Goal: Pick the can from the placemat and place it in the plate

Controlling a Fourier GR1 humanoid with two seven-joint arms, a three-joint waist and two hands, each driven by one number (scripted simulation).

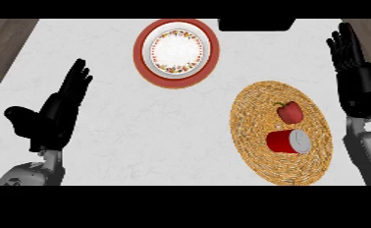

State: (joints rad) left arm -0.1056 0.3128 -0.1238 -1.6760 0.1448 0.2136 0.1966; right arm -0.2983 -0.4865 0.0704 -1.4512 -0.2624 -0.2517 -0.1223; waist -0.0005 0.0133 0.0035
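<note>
Single head view, steeply down onto the counter (145, 124) from above

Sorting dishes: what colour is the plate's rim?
Red rim on the round floral-patterned plate, head view.

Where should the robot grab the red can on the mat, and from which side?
Probably round its red middle. The can stands on the woven placemat, silver end facing up. The right hand is nearest and open. Coming from above, fingers across the round sides, avoids the red pepper beside it.
</note>
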